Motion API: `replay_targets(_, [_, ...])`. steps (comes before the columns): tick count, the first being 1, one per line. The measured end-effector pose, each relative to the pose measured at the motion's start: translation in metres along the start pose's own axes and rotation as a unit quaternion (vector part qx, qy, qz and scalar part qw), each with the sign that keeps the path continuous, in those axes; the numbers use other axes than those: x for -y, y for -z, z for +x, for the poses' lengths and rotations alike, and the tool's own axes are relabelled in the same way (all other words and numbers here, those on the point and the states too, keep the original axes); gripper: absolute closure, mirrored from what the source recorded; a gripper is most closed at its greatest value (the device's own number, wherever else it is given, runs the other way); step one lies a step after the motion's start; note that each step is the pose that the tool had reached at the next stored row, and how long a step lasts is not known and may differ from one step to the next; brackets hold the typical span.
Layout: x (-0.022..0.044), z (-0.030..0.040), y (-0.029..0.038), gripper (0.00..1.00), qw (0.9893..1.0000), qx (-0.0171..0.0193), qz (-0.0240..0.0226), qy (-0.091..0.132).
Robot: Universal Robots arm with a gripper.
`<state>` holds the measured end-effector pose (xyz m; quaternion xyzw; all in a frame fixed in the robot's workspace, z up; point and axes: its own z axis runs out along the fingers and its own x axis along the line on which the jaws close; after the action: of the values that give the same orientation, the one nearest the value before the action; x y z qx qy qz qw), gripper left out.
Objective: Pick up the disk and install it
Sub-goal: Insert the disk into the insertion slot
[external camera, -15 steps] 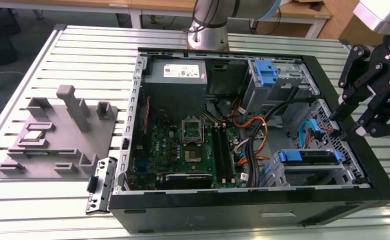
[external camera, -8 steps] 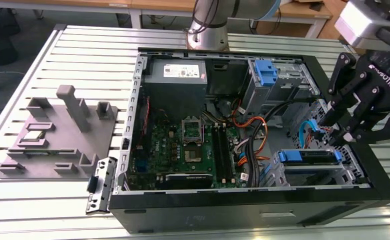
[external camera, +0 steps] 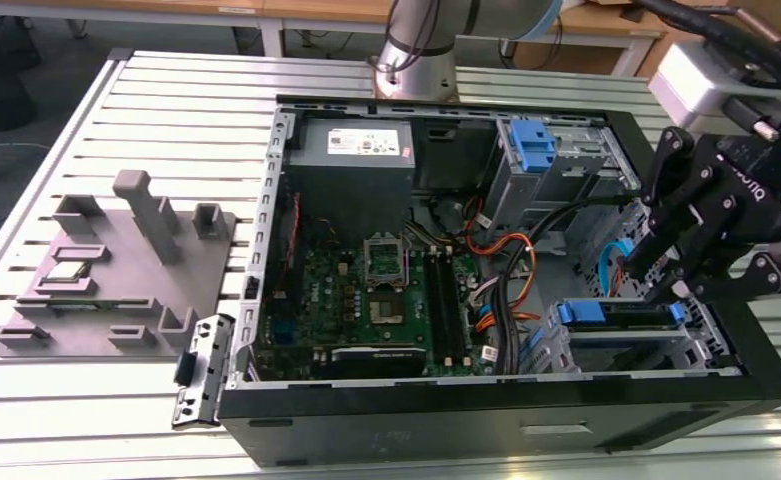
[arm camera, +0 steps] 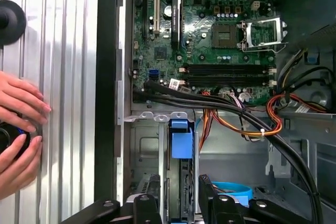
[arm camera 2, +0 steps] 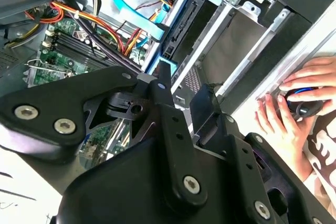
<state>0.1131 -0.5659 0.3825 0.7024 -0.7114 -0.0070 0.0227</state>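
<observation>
The computer case [external camera: 497, 420] is seen lying open on the slatted table [external camera: 163, 110]. The disk [external camera: 617, 313] is found on edge in the drive cage [external camera: 710, 345] in the case's near corner, at the exterior view's right, its blue rails level with the cage's top. The pick-up is therefore judged done, and the installing far along. Whether the disk is pushed fully home and latched cannot be told.

The gripper [external camera: 670, 290] is held just above that cage. Its fingers [arm camera: 151, 203] are spread, one to each side of the disk's upper edge in the first wrist view, with narrow gaps showing, so the disk is judged released rather than pinched. Contact by the pads cannot be ruled out.

A person's hands [arm camera: 18, 129] are seen resting on the table, beside the case's wall.
</observation>
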Motion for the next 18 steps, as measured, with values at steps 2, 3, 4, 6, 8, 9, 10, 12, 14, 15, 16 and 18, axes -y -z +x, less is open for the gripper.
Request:
replay_targets(2, [0.0000,-0.0001,-0.0036,0.58,1.0000,-0.0001,0.0001,0.001])
replay_targets(3, [0.0001,-0.0001,-0.0054,0.58,1.0000,-0.0001,0.0003,0.002])
replay_targets(4, [0.0002,-0.0002,-0.0073,0.58,1.0000,-0.0002,0.0004,0.003])
replay_targets(6, [0.0003,-0.0003,-0.0109,0.58,1.0000,-0.0002,0.0009,0.004])
replay_targets(8, [0.0004,-0.0007,-0.0138,0.58,1.0000,-0.0003,0.0018,0.006])
replay_targets(9, [0.0005,-0.0012,-0.0143,0.58,1.0000,-0.0004,0.0019,0.008])
replay_targets(10, [0.0006,-0.0014,-0.0149,0.58,1.0000,-0.0004,0.0020,0.009])
replay_targets(12, [0.0008,-0.0018,-0.0162,0.58,0.9999,-0.0005,0.0029,0.013])
replay_targets(14, [0.0009,-0.0021,-0.0178,0.58,0.9998,-0.0007,0.0050,0.021])
replay_targets(15, [0.0009,-0.0021,-0.0186,0.58,0.9997,-0.0008,0.0061,0.025])
replay_targets(16, [0.0009,-0.0021,-0.0191,0.58,0.9996,-0.0009,0.0066,0.028])
replay_targets(18, [0.0009,-0.0021,-0.0190,0.58,0.9996,-0.0011,0.0067,0.029])
